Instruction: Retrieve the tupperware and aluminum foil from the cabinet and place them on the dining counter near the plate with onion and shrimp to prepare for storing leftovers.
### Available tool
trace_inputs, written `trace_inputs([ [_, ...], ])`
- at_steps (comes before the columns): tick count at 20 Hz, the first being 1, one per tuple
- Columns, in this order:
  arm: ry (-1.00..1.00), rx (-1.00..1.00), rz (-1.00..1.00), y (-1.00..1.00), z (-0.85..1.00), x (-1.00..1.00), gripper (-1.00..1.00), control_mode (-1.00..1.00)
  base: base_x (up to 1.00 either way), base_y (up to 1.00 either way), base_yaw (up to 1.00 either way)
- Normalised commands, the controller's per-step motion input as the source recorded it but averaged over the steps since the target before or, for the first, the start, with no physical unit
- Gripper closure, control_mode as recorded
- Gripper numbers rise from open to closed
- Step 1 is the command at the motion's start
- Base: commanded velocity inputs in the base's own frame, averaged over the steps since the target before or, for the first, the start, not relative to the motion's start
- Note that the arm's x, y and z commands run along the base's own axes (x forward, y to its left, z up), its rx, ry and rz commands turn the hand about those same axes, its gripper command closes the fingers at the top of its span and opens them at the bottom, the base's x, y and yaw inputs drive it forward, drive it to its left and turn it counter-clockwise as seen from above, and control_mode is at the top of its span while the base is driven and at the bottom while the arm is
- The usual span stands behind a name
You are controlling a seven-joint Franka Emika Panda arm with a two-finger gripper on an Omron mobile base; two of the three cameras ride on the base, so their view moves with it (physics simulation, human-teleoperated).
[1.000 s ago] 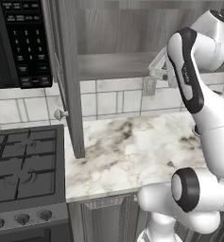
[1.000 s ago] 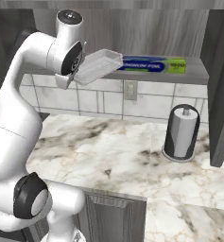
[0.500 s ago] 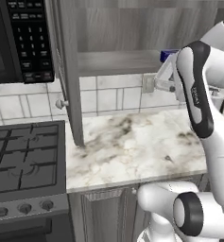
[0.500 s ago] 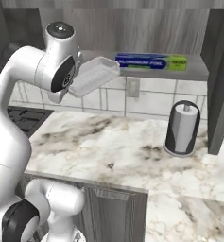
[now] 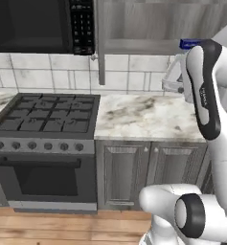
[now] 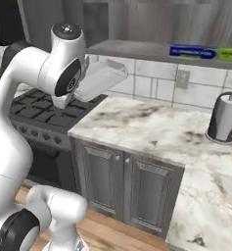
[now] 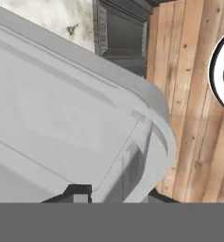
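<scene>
Wood floor beneath held tupperware (image 6: 99, 79)

Translucent white-grey tupperware (image 6: 99, 80), blue-and-green aluminum foil (image 6: 202, 53)

Backed away from the wall over the last second, so both base views now take in far more: the whole stove (image 5: 45, 116) with its oven door, the lower cabinet doors (image 6: 129, 188), and wood floor (image 5: 62, 227) where earlier just the marble surface (image 5: 148, 117) and stove corner showed. Carried the tupperware (image 6: 100, 79) away from the cabinet (image 5: 134, 24) shelf; earlier close by the foil box (image 6: 201, 52), now well apart from it, tilted, out past the surface edge above the stove side. Paper towel roll (image 6: 224, 117) shifted toward the right edge of the right base view.
</scene>
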Motion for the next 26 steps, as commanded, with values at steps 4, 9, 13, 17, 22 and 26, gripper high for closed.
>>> trace_inputs([
  [4,0.0,0.0,0.0,0.0,0.0,0.0,1.0,1.0,-0.78,0.53,0.77],
  [9,0.0,0.0,0.0,0.0,0.0,0.0,1.0,1.0,-0.36,0.69,0.94],
  [13,0.0,0.0,0.0,0.0,0.0,0.0,1.0,1.0,-0.21,0.6,0.97],
  [17,0.0,0.0,0.0,0.0,0.0,0.0,1.0,1.0,0.0,0.36,0.93],
  [22,0.0,0.0,0.0,0.0,0.0,0.0,1.0,1.0,0.2,0.22,0.85],
  [26,0.0,0.0,0.0,0.0,0.0,0.0,1.0,1.0,0.51,0.23,0.75],
])
